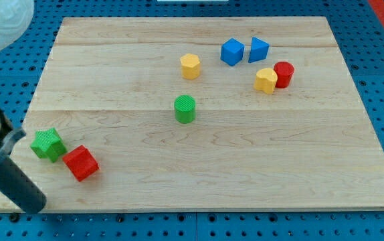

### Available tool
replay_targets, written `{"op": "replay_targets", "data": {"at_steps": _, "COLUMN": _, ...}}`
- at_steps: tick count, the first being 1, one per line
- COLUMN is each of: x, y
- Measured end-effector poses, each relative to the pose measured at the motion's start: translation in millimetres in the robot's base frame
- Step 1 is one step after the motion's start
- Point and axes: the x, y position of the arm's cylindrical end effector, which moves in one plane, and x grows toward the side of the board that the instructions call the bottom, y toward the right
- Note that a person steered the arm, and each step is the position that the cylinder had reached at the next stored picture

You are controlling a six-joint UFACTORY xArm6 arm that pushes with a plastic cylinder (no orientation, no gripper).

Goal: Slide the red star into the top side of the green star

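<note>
The red star (80,163) lies near the board's lower left corner. The green star (47,144) lies just up and left of it, and the two look to be touching. The red star is at the green star's lower right side, not at its top side. My dark rod comes in from the view's left edge, and my tip (36,203) rests at the board's bottom left edge. The tip is below the green star and to the lower left of the red star, apart from both.
A green cylinder (185,108) stands mid-board and a yellow hexagon (190,66) above it. A blue cube (232,51), a blue triangular block (259,49), a yellow block (266,80) and a red cylinder (283,73) cluster at the upper right.
</note>
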Motion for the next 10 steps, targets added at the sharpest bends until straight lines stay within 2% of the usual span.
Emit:
{"op": "replay_targets", "data": {"at_steps": 1, "x": -77, "y": 43}}
{"op": "replay_targets", "data": {"at_steps": 2, "x": -123, "y": 93}}
{"op": "replay_targets", "data": {"at_steps": 3, "x": -87, "y": 95}}
{"op": "replay_targets", "data": {"at_steps": 4, "x": -83, "y": 183}}
{"op": "replay_targets", "data": {"at_steps": 5, "x": -127, "y": 196}}
{"op": "replay_targets", "data": {"at_steps": 6, "x": -134, "y": 98}}
{"op": "replay_targets", "data": {"at_steps": 7, "x": -135, "y": 65}}
{"op": "replay_targets", "data": {"at_steps": 8, "x": -136, "y": 183}}
{"op": "replay_targets", "data": {"at_steps": 9, "x": -159, "y": 177}}
{"op": "replay_targets", "data": {"at_steps": 10, "x": -188, "y": 127}}
